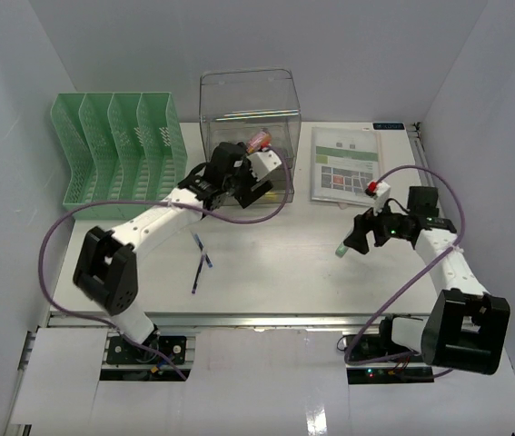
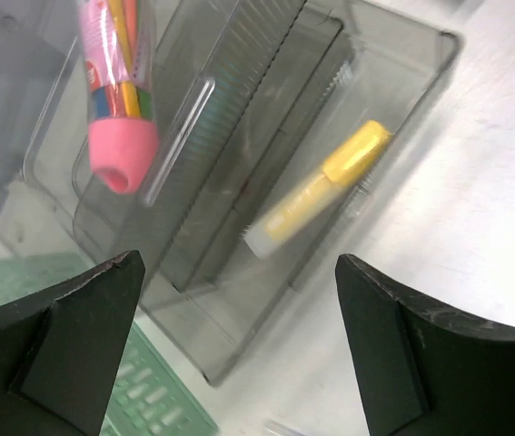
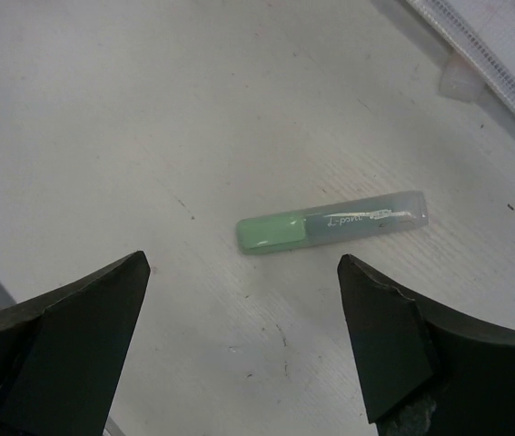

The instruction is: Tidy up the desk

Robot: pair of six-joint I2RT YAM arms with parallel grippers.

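Observation:
The white desk (image 1: 275,263) carries a clear organizer box (image 1: 250,118) at the back. My left gripper (image 2: 239,272) hovers over the box's low tray (image 2: 266,136) with its jaws wide apart and nothing between them. A yellow highlighter (image 2: 321,191) lies in one tray compartment. A pink-ended clear tube of coloured pencils is in the box behind the low tray, free of the jaws. My right gripper (image 3: 239,272) is open above a green-capped highlighter (image 3: 330,221) that lies flat on the desk, just beyond the fingertips.
A green file rack (image 1: 116,145) stands at the back left, beside the clear box. A printed sheet (image 1: 345,163) lies at the back right. Two thin pens (image 1: 201,263) lie on the desk under the left arm. The silver rail (image 1: 266,320) runs along the near edge.

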